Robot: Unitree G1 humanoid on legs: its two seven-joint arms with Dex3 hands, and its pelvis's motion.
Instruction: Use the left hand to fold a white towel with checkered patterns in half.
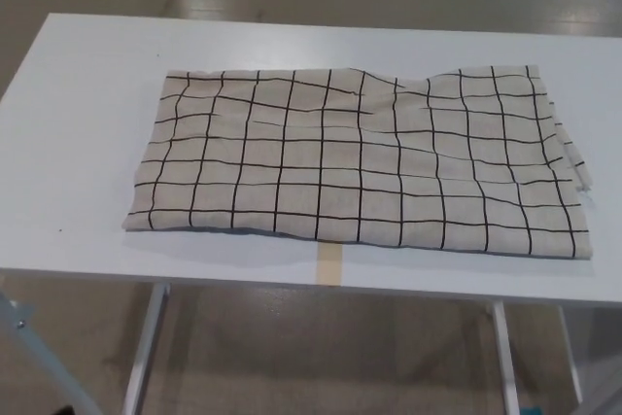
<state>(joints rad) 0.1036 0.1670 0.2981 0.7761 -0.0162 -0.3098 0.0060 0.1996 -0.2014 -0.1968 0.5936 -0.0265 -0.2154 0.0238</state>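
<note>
The checkered towel (360,162) is lying spread flat across the middle of the white surface (78,143), and neither hand is showing, so their state cannot be told. The rippled right end is probably risking an uneven, bunched fold. Only a strip of tape (329,264) is peeking out at the near edge; nothing is blocking the way.

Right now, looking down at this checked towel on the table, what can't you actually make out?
- Both robot hands: outside the head view, so their state is unknown.
- Tan strip at the table's near edge: its far end runs under the towel.
- Towel layers: extra edges show at its right end, but the top layer hides how many.
- Table legs: cut off by the bottom edge.
</note>
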